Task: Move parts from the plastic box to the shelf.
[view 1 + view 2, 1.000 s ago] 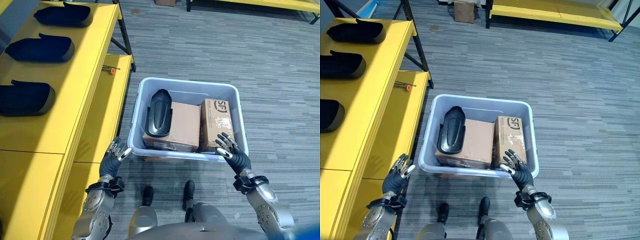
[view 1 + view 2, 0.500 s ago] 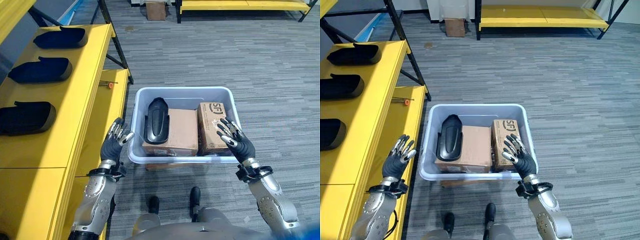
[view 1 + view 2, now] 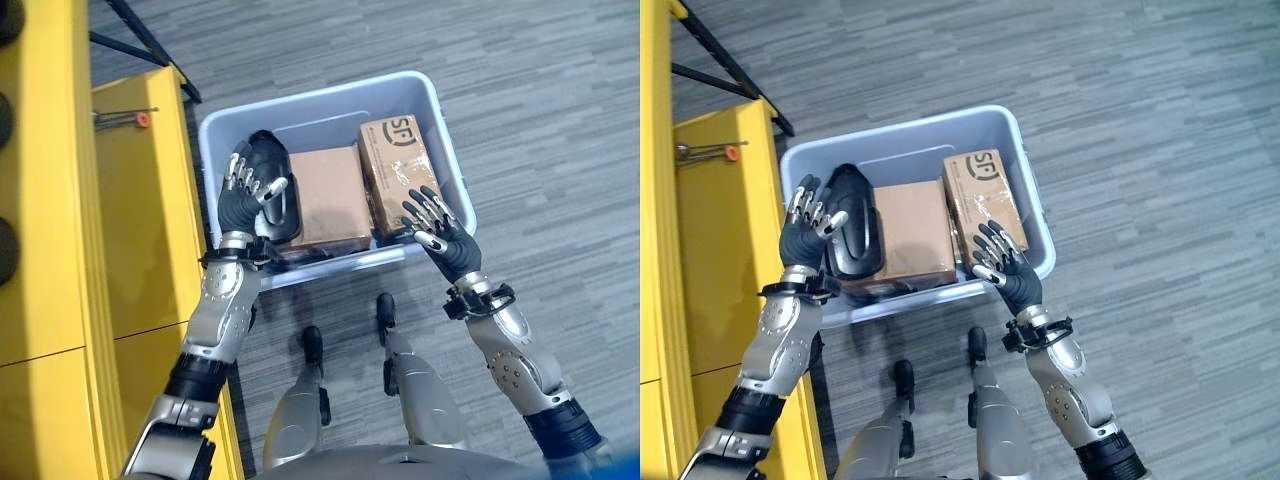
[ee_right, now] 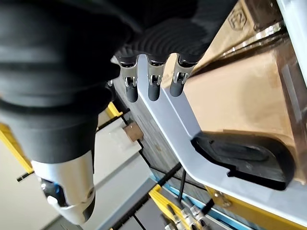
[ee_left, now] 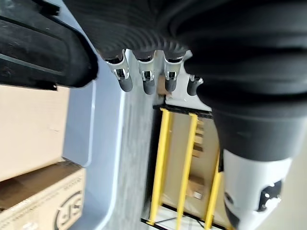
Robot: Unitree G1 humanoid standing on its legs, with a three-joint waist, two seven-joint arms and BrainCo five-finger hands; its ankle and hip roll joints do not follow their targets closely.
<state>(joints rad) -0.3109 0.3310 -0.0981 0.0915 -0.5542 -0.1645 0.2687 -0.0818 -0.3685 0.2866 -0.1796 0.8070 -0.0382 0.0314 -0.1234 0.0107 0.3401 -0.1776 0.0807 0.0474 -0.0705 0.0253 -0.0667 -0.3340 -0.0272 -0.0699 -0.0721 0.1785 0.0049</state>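
A grey-blue plastic box [image 3: 320,92] stands on the carpet beside the yellow shelf [image 3: 60,200]. In its left part a black moulded part [image 3: 278,205] lies next to two cardboard boxes [image 3: 332,195] [image 3: 395,160]. My left hand [image 3: 245,192] hovers open over the left edge of the black part [image 3: 855,235], fingers spread and holding nothing. My right hand [image 3: 442,238] is open above the box's near right corner, over the smaller cardboard box. In the left wrist view straight fingers [image 5: 146,81] stand beside the black part [image 5: 43,52].
Dark parts [image 3: 5,250] lie on the shelf's upper level at the far left. A red-tipped tool [image 3: 140,118] rests on the lower yellow level [image 3: 150,220]. Grey carpet lies open to the right of the box.
The camera has tilted down and turned. My left hand has moved from outside the box's left wall to over the black part. My right hand stays at the near right corner.
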